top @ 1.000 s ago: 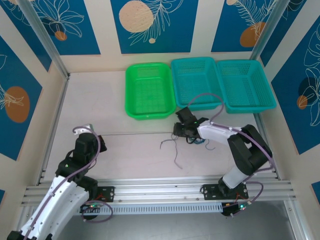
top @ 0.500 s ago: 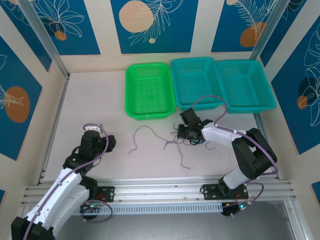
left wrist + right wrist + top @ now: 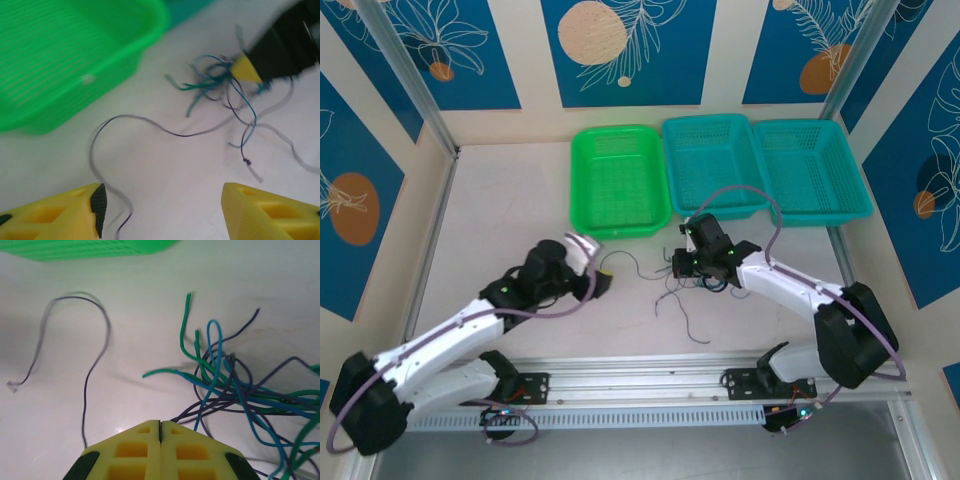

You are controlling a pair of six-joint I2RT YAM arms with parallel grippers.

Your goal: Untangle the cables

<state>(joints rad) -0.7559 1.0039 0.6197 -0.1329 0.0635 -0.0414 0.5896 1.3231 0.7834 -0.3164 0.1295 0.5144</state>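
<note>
My left gripper (image 3: pixel 160 202) hangs with its fingers apart and nothing between them, well above the table (image 3: pixel 500 210). One loose dark strand (image 3: pixel 150 126) runs just beside its left finger and curls off toward the green basket (image 3: pixel 60 60). My right gripper (image 3: pixel 160 426) has its fingers pressed together at the edge of the cables (image 3: pixel 235 390), a knot of green, blue and purple strands lying on the table near the green basket; whether a strand is pinched I cannot tell.
</note>
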